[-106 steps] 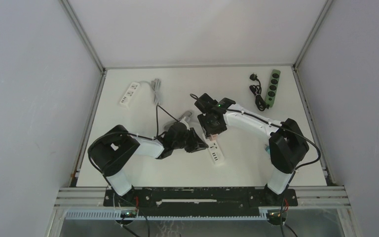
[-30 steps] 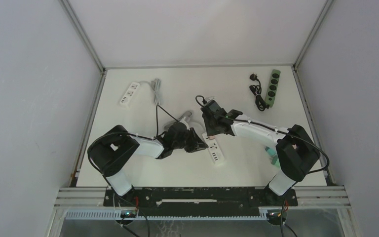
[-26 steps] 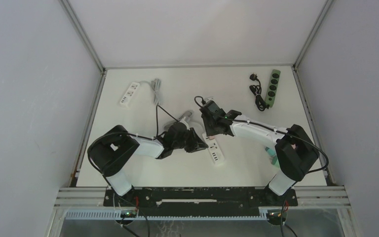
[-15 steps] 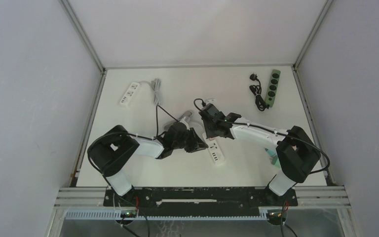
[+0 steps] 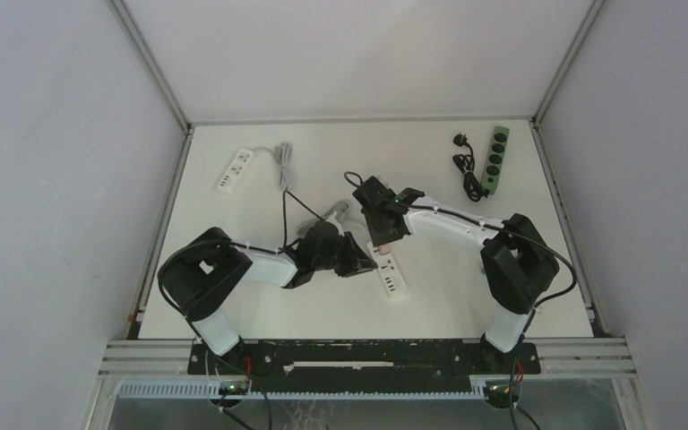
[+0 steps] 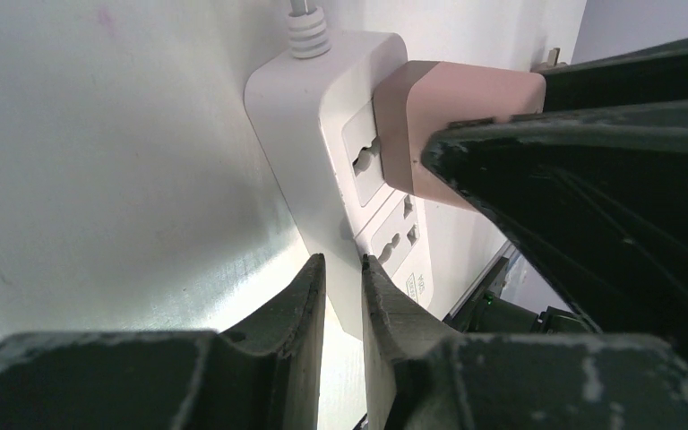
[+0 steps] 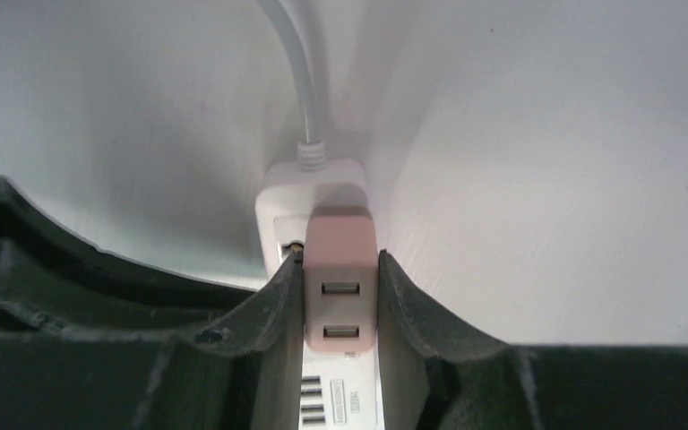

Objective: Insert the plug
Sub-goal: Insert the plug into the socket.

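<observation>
Overhead, logged left gripper (image 5: 361,259) and right gripper (image 5: 379,235) meeting at power strip (image 5: 394,279). From left wrist, found that hand closed on nothing beside strip, pink plug (image 6: 461,98) pressed onto end socket. From right wrist, found jaws clamped on plug; judged nearly seated, release left.

Top cam is fixed high and behind the arm bases (image 5: 219,345), looking down on the whole table (image 5: 430,152), so the white power strip (image 5: 394,279) sits small near mid-frame. Left wrist cam is down low right beside the strip, very close, looking across it from the side, with its cord end nearer; right wrist cam is just above the strip, equally close, facing down its length to that same cord end. All three share the strip, and both wrist views catch the pink plug (image 7: 340,260) at its cord end.
</observation>
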Action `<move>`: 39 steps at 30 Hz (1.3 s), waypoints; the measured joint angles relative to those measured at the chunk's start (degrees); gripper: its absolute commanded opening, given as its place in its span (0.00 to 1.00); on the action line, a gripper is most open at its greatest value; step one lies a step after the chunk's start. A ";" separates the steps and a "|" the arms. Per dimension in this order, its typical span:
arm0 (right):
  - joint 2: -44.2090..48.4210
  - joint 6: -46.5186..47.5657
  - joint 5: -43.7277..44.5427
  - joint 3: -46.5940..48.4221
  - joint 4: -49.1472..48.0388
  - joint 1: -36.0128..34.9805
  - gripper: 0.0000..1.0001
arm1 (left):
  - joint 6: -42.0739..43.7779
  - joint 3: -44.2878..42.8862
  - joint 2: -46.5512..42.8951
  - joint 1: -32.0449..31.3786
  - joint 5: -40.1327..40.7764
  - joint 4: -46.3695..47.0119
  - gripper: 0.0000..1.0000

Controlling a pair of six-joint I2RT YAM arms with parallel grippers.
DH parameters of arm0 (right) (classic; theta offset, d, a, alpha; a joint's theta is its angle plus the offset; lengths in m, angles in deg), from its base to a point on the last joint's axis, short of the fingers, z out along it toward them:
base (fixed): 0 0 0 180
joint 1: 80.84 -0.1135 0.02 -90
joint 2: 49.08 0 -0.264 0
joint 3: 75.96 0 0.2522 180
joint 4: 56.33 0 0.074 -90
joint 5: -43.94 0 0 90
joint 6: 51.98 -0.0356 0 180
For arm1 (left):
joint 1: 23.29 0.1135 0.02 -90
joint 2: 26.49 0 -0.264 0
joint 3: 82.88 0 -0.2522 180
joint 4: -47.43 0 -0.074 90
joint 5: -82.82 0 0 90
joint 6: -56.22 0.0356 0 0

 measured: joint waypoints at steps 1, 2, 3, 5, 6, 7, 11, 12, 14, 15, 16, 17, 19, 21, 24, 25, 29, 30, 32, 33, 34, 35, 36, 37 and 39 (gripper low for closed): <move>-0.74 0.22 -0.09 0.22 0.52 -0.17 0.00 | 0.00 0.02 -0.02 0.07 0.00 0.00 0.24; -1.27 0.37 0.09 0.31 1.09 -0.35 0.00 | 0.02 0.02 -0.02 0.11 -0.04 0.00 0.24; -1.57 0.55 0.44 0.44 1.27 -0.63 0.00 | 0.04 0.02 -0.02 0.11 -0.04 0.02 0.24; -1.66 0.57 1.42 0.42 1.29 -1.20 0.00 | 0.11 0.02 -0.02 0.13 -0.11 0.04 0.24; -1.66 0.57 1.95 0.26 1.14 -1.46 0.00 | 0.13 0.02 -0.02 0.17 -0.17 0.04 0.24; -1.49 0.55 2.45 -0.15 0.70 -1.68 0.00 | 0.13 0.02 -0.02 0.22 -0.22 0.07 0.24; 0.26 0.28 2.32 -2.86 -2.19 -1.49 0.00 | 0.13 0.07 -0.02 0.28 -0.39 0.11 0.24; 0.57 0.15 2.01 -3.28 -2.64 -1.27 0.00 | 0.13 0.07 -0.02 0.33 -0.48 0.11 0.24; 0.87 0.13 0.98 -3.56 -2.95 -0.72 0.00 | 0.13 0.07 -0.02 0.35 -0.57 0.13 0.24; 0.90 0.13 0.35 -3.56 -2.95 -0.46 0.00 | 0.15 0.07 -0.02 0.37 -0.59 0.13 0.24; 0.90 0.15 -0.17 -3.41 -2.82 -0.26 0.00 | 0.15 0.07 -0.02 0.37 -0.61 0.13 0.24; 0.83 0.17 -0.50 -3.04 -2.38 -0.15 0.01 | 0.13 0.07 -0.02 0.37 -0.63 0.13 0.24; 0.28 0.22 -0.87 -1.66 -0.79 -0.02 0.04 | 0.13 0.07 -0.02 0.37 -0.70 0.15 0.24; -0.13 0.33 -1.25 0.22 1.27 0.15 0.15 | 0.13 0.07 -0.02 0.37 -0.74 0.15 0.24; -1.20 0.39 -1.88 3.06 4.02 0.35 0.26 | 0.13 0.07 -0.04 0.37 -0.90 0.13 0.24; -1.53 0.39 -1.97 3.74 4.92 0.39 0.30 | 0.13 0.07 -0.04 0.37 -1.01 0.11 0.24; -1.90 0.52 -2.95 4.98 7.56 0.57 0.43 | 0.15 0.07 -0.04 0.37 -1.25 0.04 0.24; -1.90 0.57 -3.19 5.09 8.17 0.55 0.45 | 0.15 0.07 -0.04 0.37 -1.36 0.02 0.24; -1.88 0.61 -4.15 5.29 9.51 0.48 0.50 | 0.15 0.07 -0.04 0.37 -1.42 -0.02 0.24; -1.86 0.57 -4.70 5.20 11.13 0.33 0.53 | 0.15 0.07 -0.04 0.37 -1.44 -0.04 0.24; -1.77 0.59 -5.20 4.94 12.39 0.11 0.56 | 0.17 0.07 -0.04 0.37 -1.44 -0.04 0.24; -1.68 0.52 -5.53 4.83 13.07 -0.11 0.59 | 0.15 0.07 -0.04 0.37 -1.46 -0.04 0.24; -1.44 0.55 -6.08 4.83 13.64 -0.31 0.62 | 0.17 0.07 -0.04 0.37 -1.44 -0.04 0.24; -1.07 0.50 -6.36 4.83 13.79 -0.50 0.64 | 0.17 0.07 -0.04 0.37 -1.44 -0.07 0.24; 0.04 0.52 -6.91 4.83 13.75 -0.68 0.68 | 0.17 0.07 -0.07 0.37 -1.44 -0.09 0.24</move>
